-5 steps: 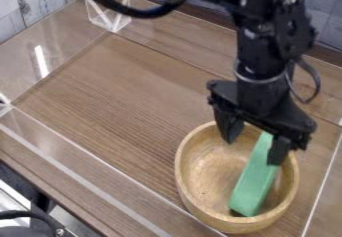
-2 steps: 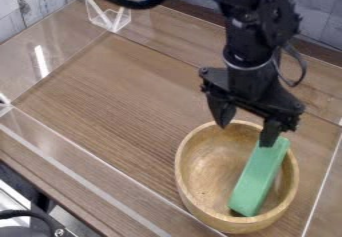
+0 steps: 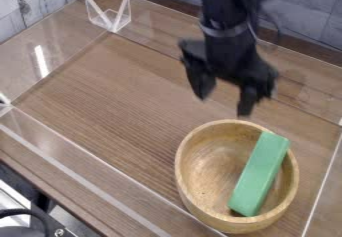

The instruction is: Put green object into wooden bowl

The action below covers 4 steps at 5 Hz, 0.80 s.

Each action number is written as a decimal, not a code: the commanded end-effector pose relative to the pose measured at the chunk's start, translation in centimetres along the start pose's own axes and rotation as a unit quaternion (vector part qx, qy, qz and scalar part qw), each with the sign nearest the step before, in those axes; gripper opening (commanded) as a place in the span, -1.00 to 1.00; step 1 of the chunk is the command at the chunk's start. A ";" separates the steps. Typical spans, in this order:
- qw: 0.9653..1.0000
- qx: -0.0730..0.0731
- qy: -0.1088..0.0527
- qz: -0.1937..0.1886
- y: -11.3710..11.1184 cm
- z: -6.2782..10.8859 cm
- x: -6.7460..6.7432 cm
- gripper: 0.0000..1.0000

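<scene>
Tabletop bowl holds block below empty claw.

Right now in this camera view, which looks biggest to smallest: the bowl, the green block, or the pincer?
1. Bowl, clearly the widest.
2. and 3. Green block and pincer look about alike; the pincer sits higher, so I won't rank them.
</scene>
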<state>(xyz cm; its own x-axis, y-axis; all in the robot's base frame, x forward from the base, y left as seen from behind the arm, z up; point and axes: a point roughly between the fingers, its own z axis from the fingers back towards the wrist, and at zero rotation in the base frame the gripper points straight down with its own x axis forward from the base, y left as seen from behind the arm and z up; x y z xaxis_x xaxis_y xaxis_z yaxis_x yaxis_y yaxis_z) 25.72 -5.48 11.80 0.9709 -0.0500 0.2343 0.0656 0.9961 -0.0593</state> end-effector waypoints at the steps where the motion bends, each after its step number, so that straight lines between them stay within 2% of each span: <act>1: 0.999 -0.006 -0.027 -0.021 -1.5 1.0 2.7 1.00; 2: 0.999 -0.011 -0.026 -0.038 -2.7 0.8 3.9 1.00; 4: 0.999 -0.014 -0.015 -0.044 -1.3 0.3 3.5 1.00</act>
<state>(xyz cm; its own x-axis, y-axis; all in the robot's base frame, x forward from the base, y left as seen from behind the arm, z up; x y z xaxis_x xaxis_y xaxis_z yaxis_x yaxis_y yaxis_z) 28.56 -6.91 12.00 0.9635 -0.1307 0.2337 0.1493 0.9867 -0.0640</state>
